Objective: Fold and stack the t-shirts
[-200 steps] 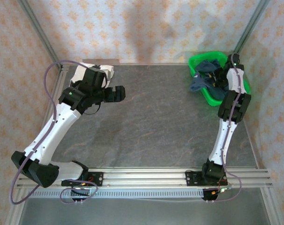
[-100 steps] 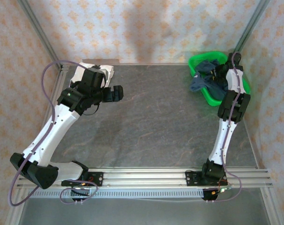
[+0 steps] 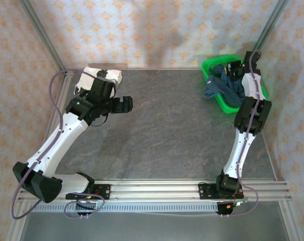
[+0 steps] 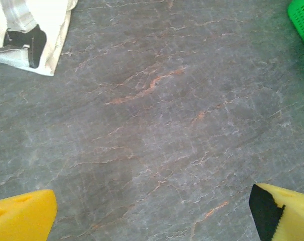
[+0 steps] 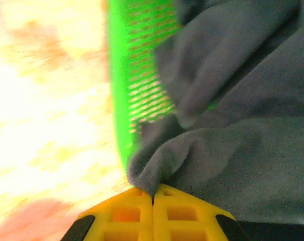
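Before me, a green mesh basket (image 3: pixel 223 106) sits at the far right corner of my dark, marble-veined table (image 3: pixel 167 130).

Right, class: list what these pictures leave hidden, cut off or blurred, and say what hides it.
- Top view: the right arm covers part of the navy shirt and the basket.
- Top view: the left arm hides the near edge of the white shirt; the left wrist view cuts it off at the corner.
- Right wrist view: the right gripper pinches navy cloth; the shirt runs off frame, and the background is blurred.
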